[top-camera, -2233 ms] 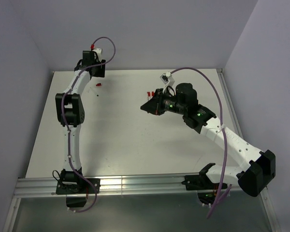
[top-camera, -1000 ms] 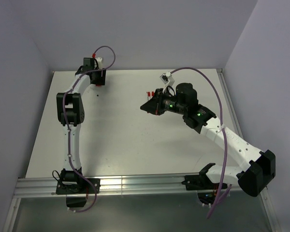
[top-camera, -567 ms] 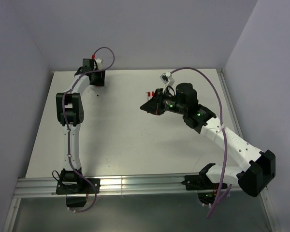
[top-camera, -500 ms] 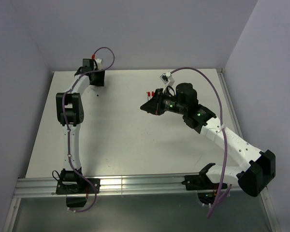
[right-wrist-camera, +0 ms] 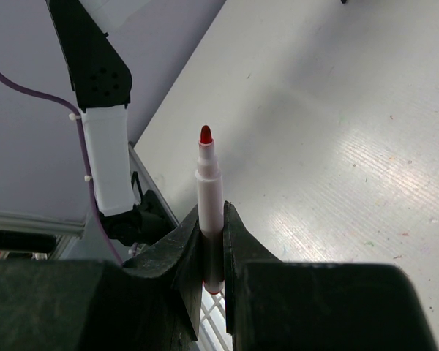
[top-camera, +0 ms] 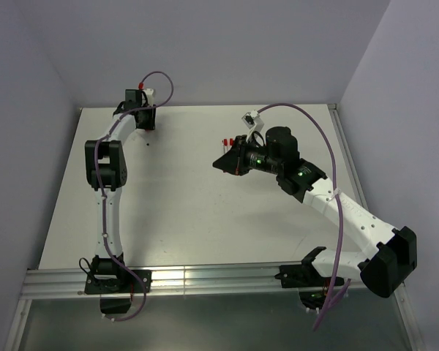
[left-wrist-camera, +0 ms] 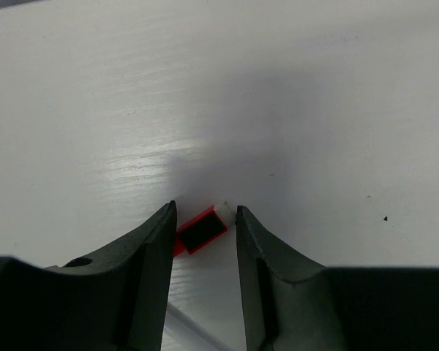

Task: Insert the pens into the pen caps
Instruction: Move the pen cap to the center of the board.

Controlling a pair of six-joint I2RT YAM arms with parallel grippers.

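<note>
Red cap between left pincer: wrist view, and just barely top view.

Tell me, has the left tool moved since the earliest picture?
Yes. Against the table's far edge, the left tool has come nearer and lower, now straddling the red cap.

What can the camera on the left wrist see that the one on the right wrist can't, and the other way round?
Only the left wrist view shows a red cap lying on the table between the open fingers of the left gripper, close against one finger. Only the right wrist view shows a white pen with a red tip, clamped in the right gripper and pointing away from the camera, with the left arm and a wall behind. Both show the white table and a pair of dark fingers.
</note>
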